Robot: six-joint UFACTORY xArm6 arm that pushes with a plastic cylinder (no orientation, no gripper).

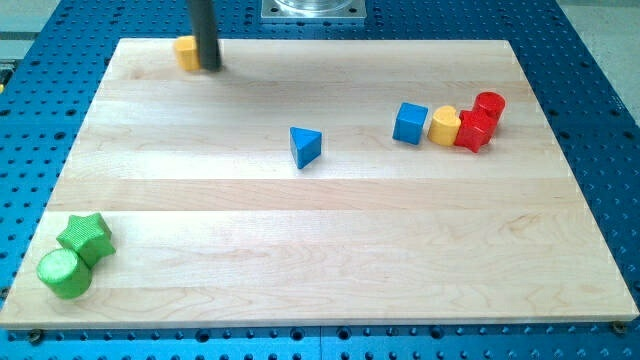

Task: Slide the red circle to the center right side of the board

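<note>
The red circle (489, 106) stands at the view's right, in the upper half of the board, touching a second red block (472, 131) just below and left of it. A yellow block (444, 126) and a blue cube (410, 123) sit in a row to their left. My tip (208, 66) is at the board's top left, far from the red circle, right beside a yellow block (186, 52) on its left.
A blue triangle (306, 146) lies near the middle of the wooden board (330, 250). A green star (85, 236) and a green cylinder (64, 272) sit together at the bottom left corner. A metal mount (314, 9) is at the top edge.
</note>
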